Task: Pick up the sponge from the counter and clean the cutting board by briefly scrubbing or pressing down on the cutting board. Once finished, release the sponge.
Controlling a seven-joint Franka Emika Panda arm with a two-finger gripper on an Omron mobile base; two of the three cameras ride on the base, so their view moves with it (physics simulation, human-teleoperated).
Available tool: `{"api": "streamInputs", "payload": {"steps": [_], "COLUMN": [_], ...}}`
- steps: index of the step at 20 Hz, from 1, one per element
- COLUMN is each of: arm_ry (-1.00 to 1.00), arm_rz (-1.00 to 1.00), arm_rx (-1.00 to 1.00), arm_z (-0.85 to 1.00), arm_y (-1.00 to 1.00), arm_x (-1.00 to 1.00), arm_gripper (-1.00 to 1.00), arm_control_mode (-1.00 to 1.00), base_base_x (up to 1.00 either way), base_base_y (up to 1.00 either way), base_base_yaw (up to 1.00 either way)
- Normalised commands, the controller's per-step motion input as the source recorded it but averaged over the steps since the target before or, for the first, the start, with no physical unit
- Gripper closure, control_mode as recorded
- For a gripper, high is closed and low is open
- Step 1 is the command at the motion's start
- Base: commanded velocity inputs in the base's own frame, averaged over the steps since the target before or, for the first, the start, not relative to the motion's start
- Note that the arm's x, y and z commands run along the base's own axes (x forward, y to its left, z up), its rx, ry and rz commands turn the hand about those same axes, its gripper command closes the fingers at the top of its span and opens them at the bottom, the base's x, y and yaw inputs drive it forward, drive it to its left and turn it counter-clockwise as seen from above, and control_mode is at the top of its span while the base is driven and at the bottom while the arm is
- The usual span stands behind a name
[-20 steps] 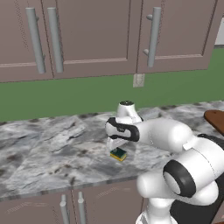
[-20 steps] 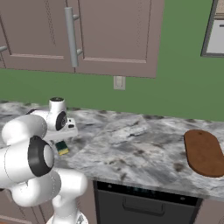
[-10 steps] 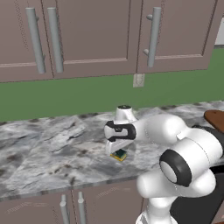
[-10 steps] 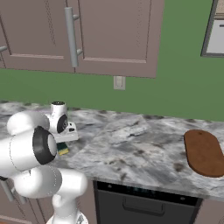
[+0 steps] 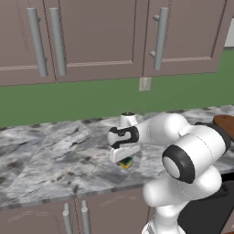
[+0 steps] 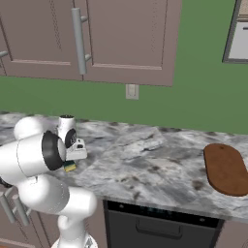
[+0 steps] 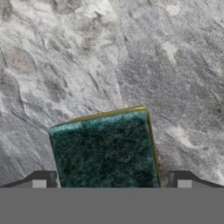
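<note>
The sponge (image 7: 105, 148), dark green on top with a yellow body, lies on the marbled counter (image 5: 55, 160). My gripper (image 7: 112, 181) points straight down over it, open, with one fingertip on each side of the block. From the base cameras, the sponge (image 5: 126, 162) (image 6: 70, 166) peeks out just below the hand, near the counter's front edge. The reddish-brown oval cutting board (image 6: 225, 168) lies flat far to the right, with its end (image 5: 225, 122) showing past my arm.
Brown wall cabinets with long metal handles (image 5: 157, 39) hang over a green wall with a socket (image 6: 131, 91). A dark dishwasher front (image 6: 160, 225) sits under the counter between the sponge and the board.
The hand has sunk a little lower over the sponge and the elbow has swung forward. The sponge and the board lie where they were.
</note>
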Motion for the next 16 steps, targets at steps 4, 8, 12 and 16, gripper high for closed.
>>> {"api": "streamInputs", "payload": {"steps": [4, 8, 12, 16], "arm_ry": [0.0, 0.0, 0.0, -0.01], "arm_rz": [0.0, 0.0, 0.0, -0.03], "arm_rx": [0.0, 0.0, 0.0, 0.0], "arm_z": [-0.09, -0.04, 0.0, 0.18], "arm_y": [0.02, 0.0, 0.0, -0.06], "arm_x": [0.0, 0.0, 0.0, -0.22], "arm_gripper": [-1.0, 1.0, 1.0, 1.0], "arm_control_mode": [-1.0, -1.0, -1.0, -1.0], "base_base_x": [0.0, 0.0, 0.0, 0.0], "base_base_y": [0.0, 0.0, 0.0, 0.0], "base_base_yaw": [0.0, 0.0, 0.0, 0.0]}}
